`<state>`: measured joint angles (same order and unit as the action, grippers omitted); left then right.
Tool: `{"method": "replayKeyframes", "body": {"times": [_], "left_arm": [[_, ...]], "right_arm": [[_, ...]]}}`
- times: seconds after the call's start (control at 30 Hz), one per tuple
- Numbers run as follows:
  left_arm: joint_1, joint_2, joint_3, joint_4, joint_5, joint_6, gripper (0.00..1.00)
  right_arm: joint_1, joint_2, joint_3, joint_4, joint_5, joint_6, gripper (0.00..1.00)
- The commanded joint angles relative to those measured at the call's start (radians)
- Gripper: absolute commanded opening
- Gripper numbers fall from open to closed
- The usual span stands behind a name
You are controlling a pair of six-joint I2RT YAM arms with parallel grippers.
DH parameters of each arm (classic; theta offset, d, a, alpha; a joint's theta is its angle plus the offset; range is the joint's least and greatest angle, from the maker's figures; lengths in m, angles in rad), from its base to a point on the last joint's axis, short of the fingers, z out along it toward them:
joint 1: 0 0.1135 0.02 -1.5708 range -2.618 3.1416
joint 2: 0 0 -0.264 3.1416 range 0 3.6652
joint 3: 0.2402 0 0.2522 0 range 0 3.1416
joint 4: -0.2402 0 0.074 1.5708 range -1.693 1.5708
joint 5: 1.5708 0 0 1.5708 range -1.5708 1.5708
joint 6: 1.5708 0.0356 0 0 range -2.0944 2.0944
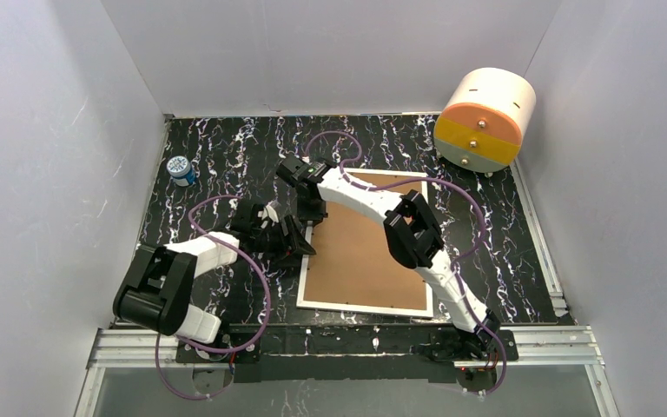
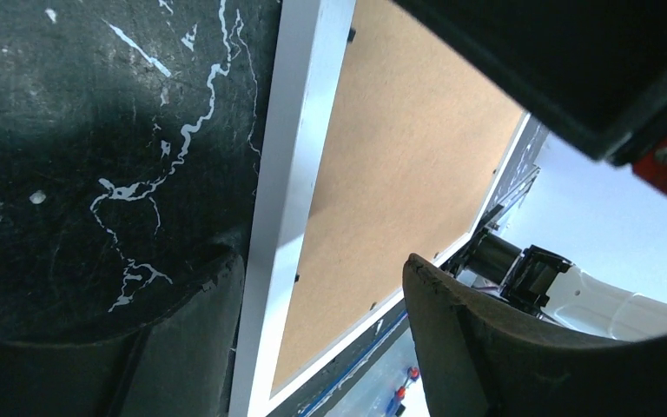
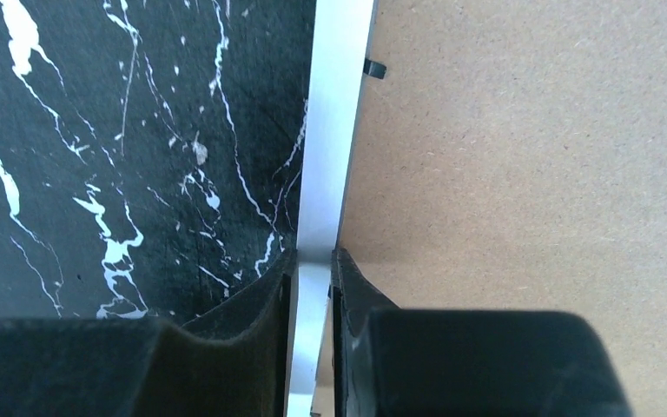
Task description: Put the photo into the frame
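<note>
The frame (image 1: pixel 360 261) lies flat at the table's (image 1: pixel 226 156) centre, brown back up, with its white rim (image 3: pixel 339 130) showing on all sides. The photo is not visible in any view, and I cannot tell whether it already sits under the back.

The right gripper (image 3: pixel 313 269) is clamped on the rim at about 10 o'clock on the frame, one finger outside on the table and one inside on the fibreboard. The left gripper (image 2: pixel 317 269) is spread wide, straddling the same long side near 9 o'clock and grasping nothing. A drum (image 1: pixel 485 120) sits at the table's 2 o'clock and a small jar (image 1: pixel 180 170) at 10 o'clock, the jar well apart from the frame, the drum close to its corner.

The frame looks stiff and fairly light, but its pane faces down and is likely fragile. The rim is narrow and smooth, so a pinch may slip. Lifted by one side, the frame would probably swing on that grip. Two holds spaced along the rim seem safer. Small black tabs (image 3: pixel 374 68) at the back's edge probably lock it in and need a fingertip
</note>
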<state>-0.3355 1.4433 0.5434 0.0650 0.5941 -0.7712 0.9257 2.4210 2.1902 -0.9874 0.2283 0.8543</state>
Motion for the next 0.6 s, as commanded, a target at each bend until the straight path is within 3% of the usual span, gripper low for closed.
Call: {"method": "replayKeyframes", "body": {"times": [0.0,0.3,0.33,0.37,0.4,0.57], "left_arm": [[0.004,0.033,0.0,-0.012,-0.015,0.01,0.66],[0.004,0.057,-0.013,-0.016,-0.031,0.011,0.63],[0.004,0.055,-0.013,-0.017,-0.033,0.011,0.63],[0.004,0.05,-0.012,-0.022,-0.043,0.01,0.62],[0.004,0.043,-0.013,-0.028,-0.057,0.007,0.61],[0.004,-0.001,-0.026,-0.1,-0.168,-0.011,0.5]], "right_arm": [[0.007,-0.128,-0.032,0.022,-0.05,0.01,0.16],[0.007,-0.178,-0.046,0.029,-0.086,0.008,0.16],[0.007,-0.18,-0.053,0.029,-0.081,0.006,0.28],[0.008,-0.178,-0.061,0.026,-0.072,0.008,0.03],[0.005,-0.173,-0.066,0.016,-0.064,0.012,0.03],[0.005,-0.118,-0.056,-0.012,-0.024,0.003,0.26]]}}
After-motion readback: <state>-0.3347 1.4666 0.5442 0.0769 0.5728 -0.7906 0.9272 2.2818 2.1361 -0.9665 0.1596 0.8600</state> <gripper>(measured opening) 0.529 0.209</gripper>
